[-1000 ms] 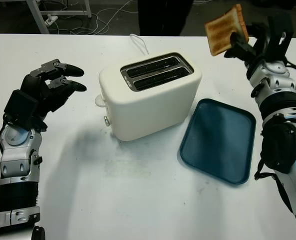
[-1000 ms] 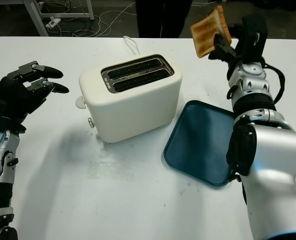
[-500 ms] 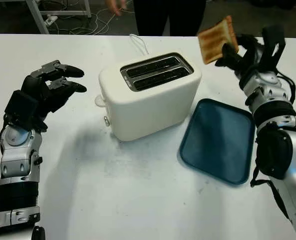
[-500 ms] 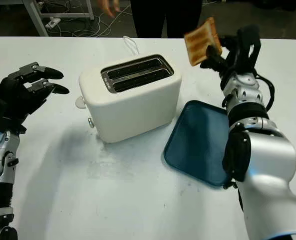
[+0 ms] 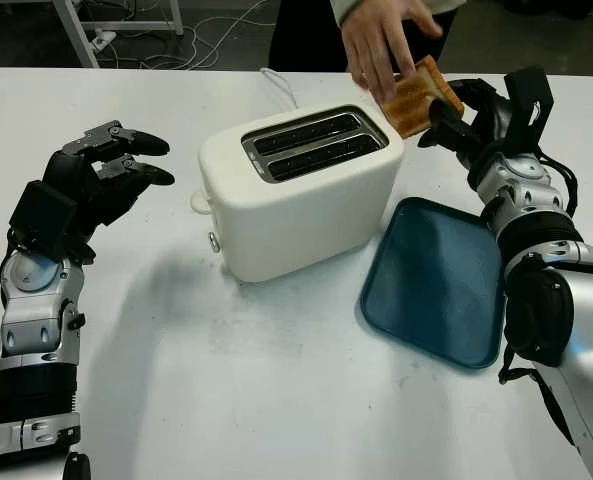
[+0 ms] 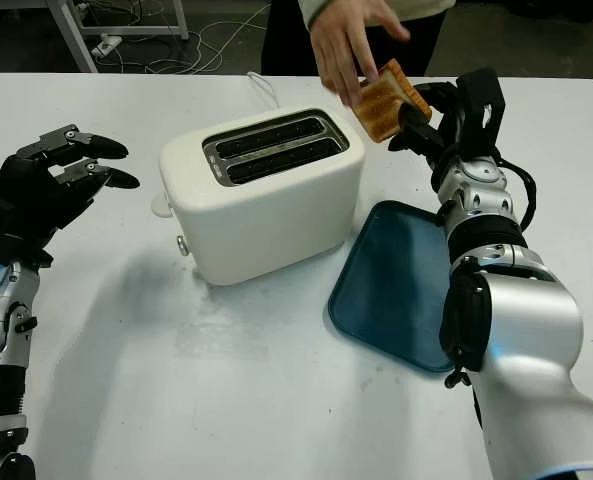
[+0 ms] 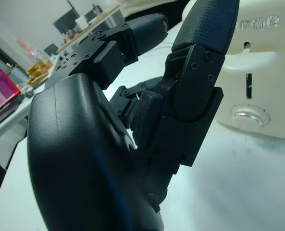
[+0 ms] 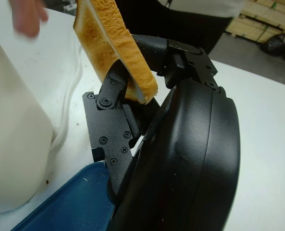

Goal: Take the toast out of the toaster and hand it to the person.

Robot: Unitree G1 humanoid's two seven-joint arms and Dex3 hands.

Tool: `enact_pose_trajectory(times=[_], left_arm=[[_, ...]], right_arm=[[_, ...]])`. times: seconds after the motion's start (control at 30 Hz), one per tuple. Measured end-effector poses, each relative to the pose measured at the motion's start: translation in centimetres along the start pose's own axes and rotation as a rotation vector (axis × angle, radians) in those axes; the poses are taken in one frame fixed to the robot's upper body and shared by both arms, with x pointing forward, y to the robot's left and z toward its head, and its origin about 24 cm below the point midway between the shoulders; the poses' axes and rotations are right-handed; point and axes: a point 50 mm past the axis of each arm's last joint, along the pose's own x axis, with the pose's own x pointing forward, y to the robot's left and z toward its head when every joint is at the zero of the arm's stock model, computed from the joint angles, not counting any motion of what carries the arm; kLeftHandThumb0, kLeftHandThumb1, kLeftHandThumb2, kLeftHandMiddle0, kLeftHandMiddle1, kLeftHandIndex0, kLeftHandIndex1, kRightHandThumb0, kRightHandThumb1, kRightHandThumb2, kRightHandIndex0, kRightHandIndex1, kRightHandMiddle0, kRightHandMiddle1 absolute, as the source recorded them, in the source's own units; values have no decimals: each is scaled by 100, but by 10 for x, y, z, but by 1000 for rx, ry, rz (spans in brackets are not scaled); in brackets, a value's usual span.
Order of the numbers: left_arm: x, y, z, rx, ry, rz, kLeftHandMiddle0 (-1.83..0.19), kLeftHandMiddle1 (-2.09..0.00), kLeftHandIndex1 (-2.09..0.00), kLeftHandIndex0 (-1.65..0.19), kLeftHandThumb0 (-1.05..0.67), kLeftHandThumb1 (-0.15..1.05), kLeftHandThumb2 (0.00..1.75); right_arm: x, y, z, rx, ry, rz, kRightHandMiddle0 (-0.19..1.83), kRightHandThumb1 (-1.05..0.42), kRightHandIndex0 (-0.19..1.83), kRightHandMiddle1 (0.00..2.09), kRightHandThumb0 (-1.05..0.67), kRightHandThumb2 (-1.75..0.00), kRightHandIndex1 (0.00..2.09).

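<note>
left eye view: at upper right, the right hand grips a slice of toast above the cream toaster; a person's hand reaches down from the top edge toward the toast. a blue tray lies right of the toaster. the left hand is at the left, holding nothing.

right wrist view: black fingers clamp the toast's lower edge.

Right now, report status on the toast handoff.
Right hand shut on toast, held up beyond the toaster. Person's hand near the toast's far edge. Left hand open, idle left of toaster. Nothing in the way.
</note>
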Motion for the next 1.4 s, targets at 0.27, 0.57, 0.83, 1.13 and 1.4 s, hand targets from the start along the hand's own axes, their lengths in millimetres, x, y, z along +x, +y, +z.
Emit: enact_pose_trajectory(times=[0.27, 0.57, 0.83, 1.13, 1.4], left_arm=[[0, 0, 0, 0, 0, -1, -73, -95, -86, -71, -105, 89, 0], [0, 0, 0, 0, -2, -4, -74, -95, -86, -71, -105, 88, 0], [0, 0, 0, 0, 0, -4, -73, -94, -85, -71, -105, 89, 0], [0, 0, -1, -1, 4, -5, -74, -92, -83, -73, -105, 88, 0], [0, 1, -1, -4, 2, 5, -78, -92, -82, -77, -105, 87, 0]], right_arm=[[0, 0, 1, 0, -6, 2, 37, -92, 77, 175, -19, -62, 175], [0, 0, 5, -4, -29, 23, 29, -92, 71, 175, -16, -67, 175], [0, 1, 10, -3, -67, 60, 31, -92, 74, 175, -19, -64, 175], [-2, 0, 15, -212, -134, -34, 40, -92, 58, 140, -53, -48, 157], [-31, -6, -9, -318, -274, 7, 38, -92, 34, 2, -64, -48, 18]])
